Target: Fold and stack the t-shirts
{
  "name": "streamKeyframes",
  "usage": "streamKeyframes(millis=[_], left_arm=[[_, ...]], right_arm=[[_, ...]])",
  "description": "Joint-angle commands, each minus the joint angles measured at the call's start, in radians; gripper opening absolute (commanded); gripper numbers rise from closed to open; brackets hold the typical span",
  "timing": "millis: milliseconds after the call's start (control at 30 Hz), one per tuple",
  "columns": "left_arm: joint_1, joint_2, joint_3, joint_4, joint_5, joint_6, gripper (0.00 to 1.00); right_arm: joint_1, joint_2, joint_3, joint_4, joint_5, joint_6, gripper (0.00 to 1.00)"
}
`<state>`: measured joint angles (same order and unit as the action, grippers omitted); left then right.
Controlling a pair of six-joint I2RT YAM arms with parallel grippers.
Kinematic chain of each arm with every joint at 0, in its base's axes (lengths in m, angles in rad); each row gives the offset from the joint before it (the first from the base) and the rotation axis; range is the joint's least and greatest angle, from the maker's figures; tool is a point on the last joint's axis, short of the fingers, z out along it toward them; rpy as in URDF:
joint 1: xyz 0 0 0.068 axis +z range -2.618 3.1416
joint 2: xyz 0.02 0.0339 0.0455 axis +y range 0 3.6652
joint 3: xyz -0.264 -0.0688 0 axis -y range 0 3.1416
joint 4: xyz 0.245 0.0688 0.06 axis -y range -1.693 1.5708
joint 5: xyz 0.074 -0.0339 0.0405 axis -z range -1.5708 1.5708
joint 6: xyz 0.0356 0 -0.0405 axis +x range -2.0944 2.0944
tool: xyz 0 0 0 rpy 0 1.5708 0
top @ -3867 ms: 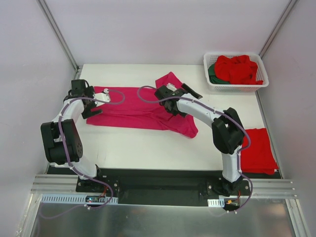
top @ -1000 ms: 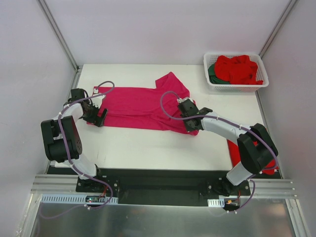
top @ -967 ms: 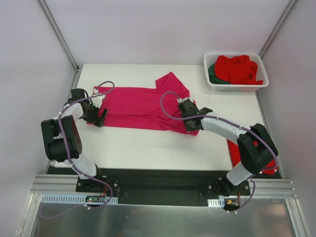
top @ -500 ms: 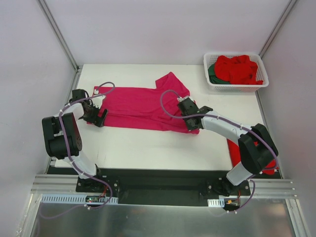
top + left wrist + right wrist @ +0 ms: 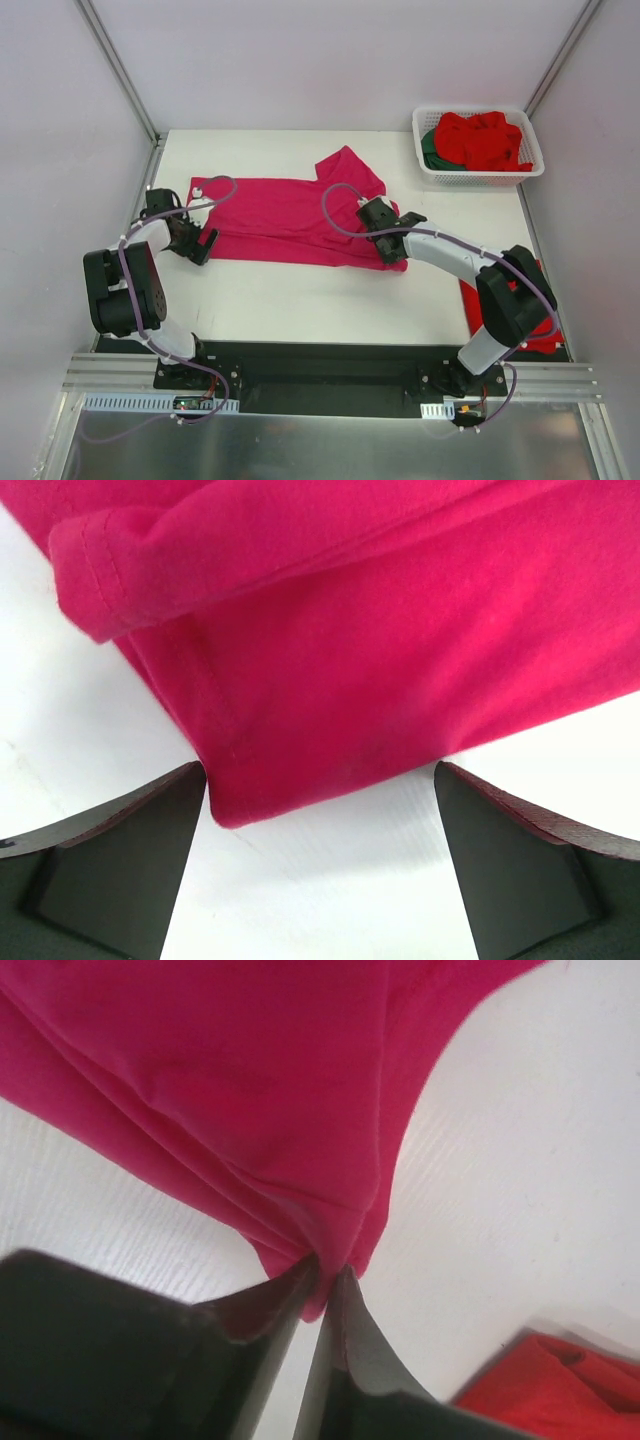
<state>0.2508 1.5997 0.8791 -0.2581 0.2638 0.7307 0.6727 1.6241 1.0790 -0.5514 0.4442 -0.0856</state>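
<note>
The right hand [image 5: 325,1278] is pinching one end of the magenta t-shirt [image 5: 285,215] lying on the desk [image 5: 300,295]; the left hand [image 5: 320,780] is gaping wide at the other. Gripping only the tip, that pinch may be slipping.

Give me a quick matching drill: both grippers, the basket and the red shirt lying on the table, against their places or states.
1. left gripper
2. right gripper
3. basket
4. red t-shirt

A. far right corner of the table
B. pinching the magenta t-shirt at its edge
C. near right edge of the table
D. open, at the magenta t-shirt's corner

Pairs: 1-D, 2-B, 3-A, 4-C
</note>
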Motion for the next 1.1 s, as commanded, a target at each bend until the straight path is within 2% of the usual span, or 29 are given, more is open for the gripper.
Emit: streamKeyframes(millis=[0, 100, 200, 300, 500, 567, 833, 1067], left_arm=[[0.016, -0.041, -0.046, -0.040, -0.063, 0.062, 0.99], [0.016, -0.061, -0.054, -0.041, -0.069, 0.071, 0.99], [0.016, -0.079, -0.057, -0.044, -0.077, 0.085, 0.99], [0.016, -0.092, -0.054, -0.047, -0.087, 0.093, 0.99], [0.016, -0.110, -0.008, -0.070, -0.058, 0.053, 0.99], [0.016, -0.113, 0.021, -0.079, -0.038, 0.030, 0.99], [0.016, -0.067, 0.110, -0.089, 0.012, -0.034, 0.99], [0.016, 0.009, 0.133, -0.087, 0.038, -0.068, 0.99]], right_arm=[[0.004, 0.010, 0.048, -0.061, 0.077, -0.008, 0.27], [0.010, 0.014, 0.059, -0.079, 0.126, 0.001, 0.50], [0.021, 0.007, 0.065, -0.096, 0.203, 0.010, 0.63], [0.027, -0.029, 0.058, -0.081, 0.222, 0.015, 0.64], [0.030, -0.067, 0.035, 0.022, 0.131, -0.006, 0.64], [0.028, -0.073, 0.022, 0.059, 0.073, -0.016, 0.62], [0.030, -0.003, 0.041, 0.168, -0.008, -0.032, 0.29], [0.028, 0.098, 0.079, 0.215, -0.137, -0.057, 0.24]])
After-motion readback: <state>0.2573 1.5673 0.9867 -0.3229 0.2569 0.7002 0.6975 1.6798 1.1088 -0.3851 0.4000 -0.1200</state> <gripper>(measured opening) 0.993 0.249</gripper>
